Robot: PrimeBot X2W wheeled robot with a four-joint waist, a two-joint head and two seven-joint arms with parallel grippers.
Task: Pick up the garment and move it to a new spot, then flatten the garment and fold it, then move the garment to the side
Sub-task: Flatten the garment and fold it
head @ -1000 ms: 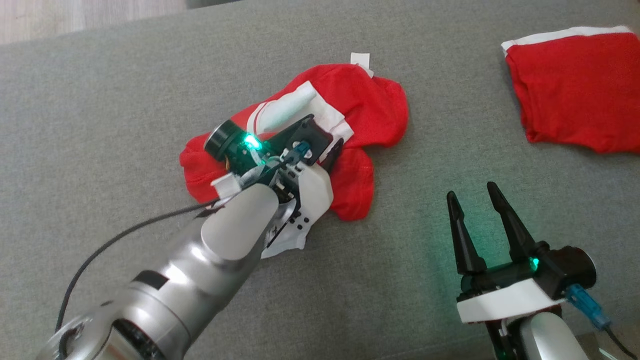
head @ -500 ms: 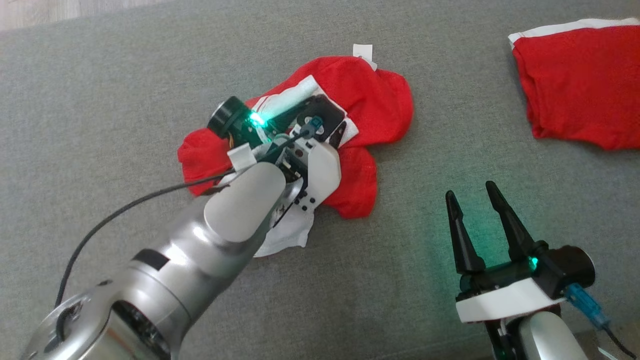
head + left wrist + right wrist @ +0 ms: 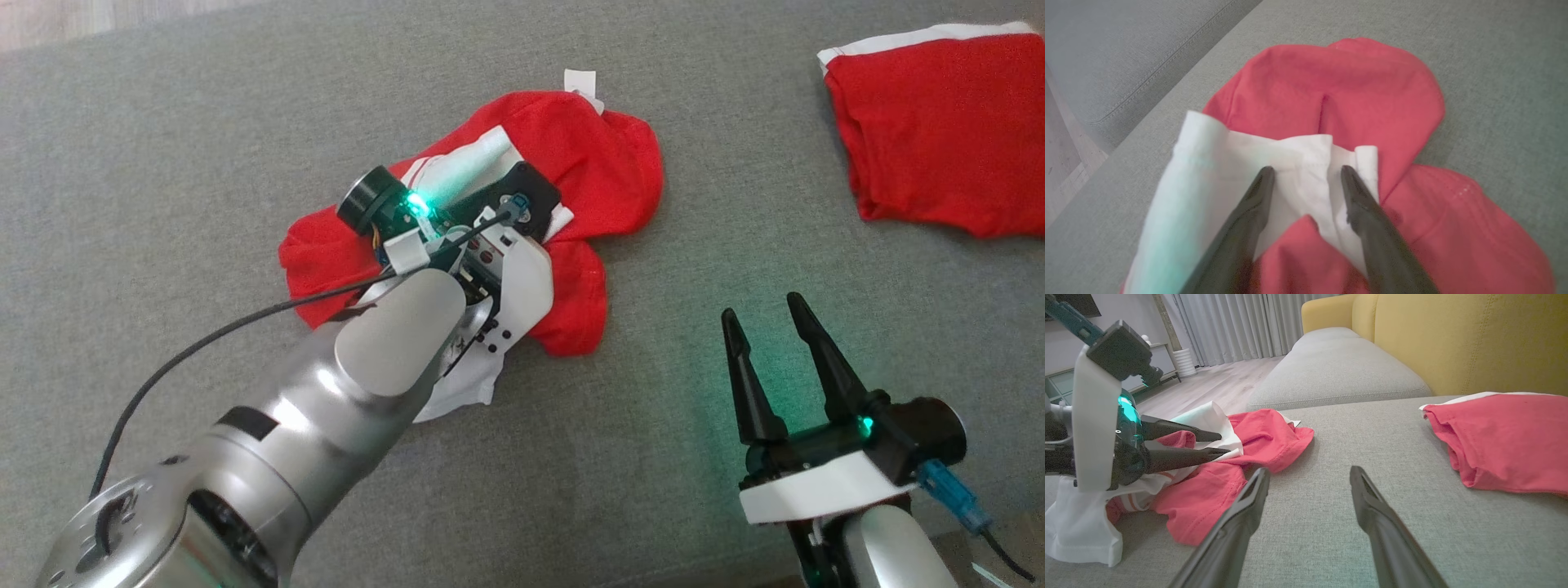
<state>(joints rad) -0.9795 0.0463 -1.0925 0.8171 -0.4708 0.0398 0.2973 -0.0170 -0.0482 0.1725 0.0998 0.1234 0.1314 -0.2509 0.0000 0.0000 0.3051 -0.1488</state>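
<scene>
Jaws apart; garment (image 3: 1331, 81) crumpled beneath

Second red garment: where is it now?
The second red garment lies at the head view's upper right on the grey cushion, well right of the crumpled garment, beyond the right gripper.

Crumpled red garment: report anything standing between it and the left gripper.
Nothing visible does. The left gripper is at the crumpled red garment, its open fingers straddling the white fold. The right gripper hovers apart over the grey cushion.
</scene>
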